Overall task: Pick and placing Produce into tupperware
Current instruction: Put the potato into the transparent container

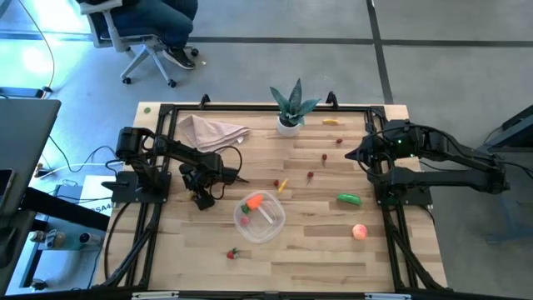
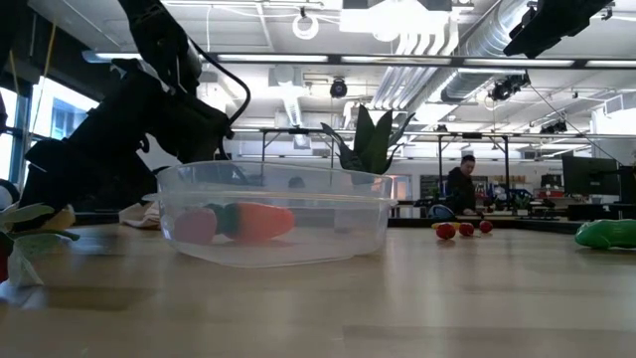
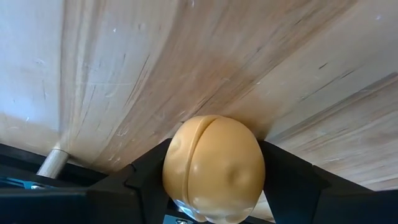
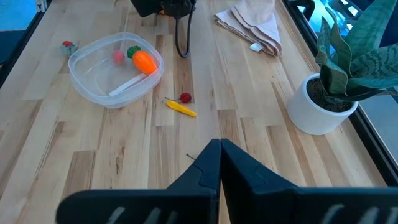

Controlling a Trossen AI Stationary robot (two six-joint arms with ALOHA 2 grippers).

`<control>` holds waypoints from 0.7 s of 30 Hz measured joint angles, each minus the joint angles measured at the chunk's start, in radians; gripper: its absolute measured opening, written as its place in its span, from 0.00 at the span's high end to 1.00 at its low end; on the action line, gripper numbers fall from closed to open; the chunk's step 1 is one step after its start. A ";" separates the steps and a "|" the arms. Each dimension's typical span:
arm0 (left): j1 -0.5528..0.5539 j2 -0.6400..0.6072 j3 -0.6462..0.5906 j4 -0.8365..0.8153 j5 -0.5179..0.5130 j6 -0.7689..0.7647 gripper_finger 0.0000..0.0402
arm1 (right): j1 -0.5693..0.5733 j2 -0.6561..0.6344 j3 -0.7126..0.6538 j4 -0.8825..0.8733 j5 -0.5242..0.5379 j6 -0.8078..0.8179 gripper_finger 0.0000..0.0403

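From above, your left end effector [image 1: 202, 198] sat low over the bench [image 1: 383, 258], just left of the tupperware [image 1: 260, 218], which already held a carrot [image 1: 253, 201]. Your right end effector [image 1: 350, 155] waited at the right side, well clear. A cucumber [image 1: 349, 198] and a peach [image 1: 359, 232] lay to the right of the tub, a banana [image 1: 331, 122] at the far edge beside the plant [image 1: 291, 107].

At bench level, the tub [image 2: 273, 224] stood in the middle with the carrot [image 2: 260, 221] inside; your left arm loomed dark behind it on the left.

On your left wrist, the fingers [image 3: 292, 186] were pinching a rounded yellow-tan piece [image 3: 214, 167], smooth and creased down the middle, just over the wood. It looked light, hard and slippery, so you would have wanted the pads across its widest part.

On your right wrist, the end effector [image 4: 219, 149] was pressed together, empty, and the tub [image 4: 115, 67] lay far off with a small yellow piece [image 4: 181, 107] nearer.
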 joint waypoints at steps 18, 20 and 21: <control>0.000 -0.001 0.063 0.004 -0.050 0.019 0.52 | 0.000 0.000 0.000 0.000 0.000 0.000 1.00; 0.000 -0.001 0.080 0.011 -0.060 0.029 0.52 | 0.000 0.000 0.000 0.000 0.000 0.000 1.00; 0.000 -0.001 0.089 0.013 -0.065 0.033 0.52 | 0.000 0.000 0.000 0.000 0.000 0.000 1.00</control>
